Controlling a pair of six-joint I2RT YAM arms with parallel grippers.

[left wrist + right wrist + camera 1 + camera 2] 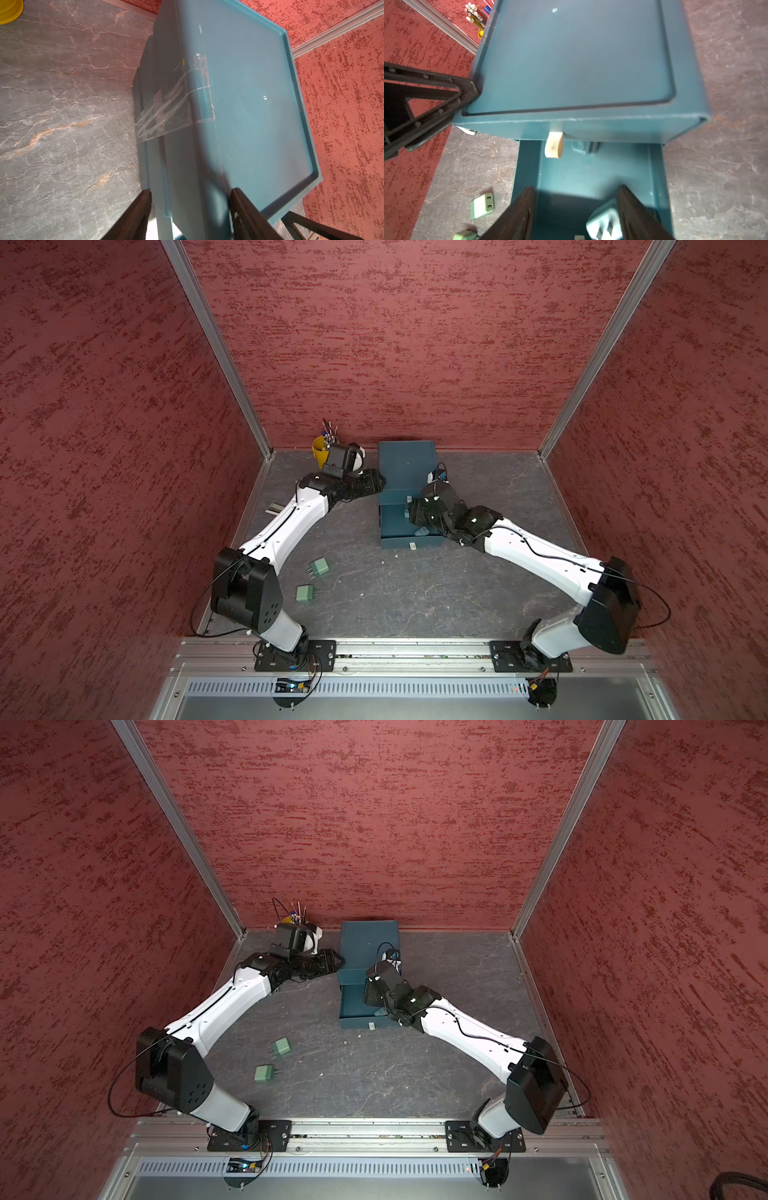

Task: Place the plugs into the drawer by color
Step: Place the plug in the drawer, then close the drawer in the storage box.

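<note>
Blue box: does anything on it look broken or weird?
Yes. Wrinkled clear tape is stuck over the box's top edge and down its side. It is creased and lifting, like a rough patch. Thin white scuffs mark the same edge.

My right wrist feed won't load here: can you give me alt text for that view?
The open right gripper hangs over the pulled-out teal drawer, with a teal plug inside, beside one finger. A second teal plug sits further back; two green plugs lie on the table.

Jaws apart: left gripper (191, 190), right gripper (576, 187).
</note>
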